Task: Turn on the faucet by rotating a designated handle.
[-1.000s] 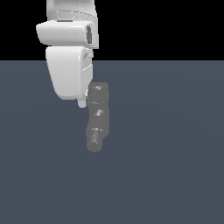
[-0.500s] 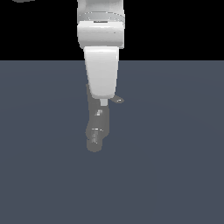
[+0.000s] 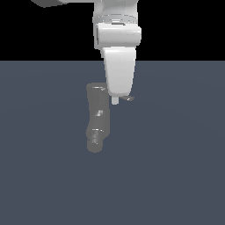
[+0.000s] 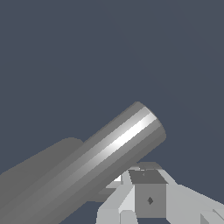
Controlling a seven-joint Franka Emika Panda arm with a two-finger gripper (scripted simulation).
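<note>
Exterior view: pincer (image 3: 115, 100) beside faucet (image 3: 96, 117) handle (image 3: 128, 99)

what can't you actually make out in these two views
- Claw state: in the exterior view the white arm covers all but one fingertip; in the wrist view the picture's edge cuts the fingers off.
- Handle: in the exterior view only a short dark tip shows past the arm.
- Contact between claw and handle: cannot be judged in either view.
- Faucet: not clearly recognisable in the wrist view, where a large gray cylinder fills the foreground.
</note>
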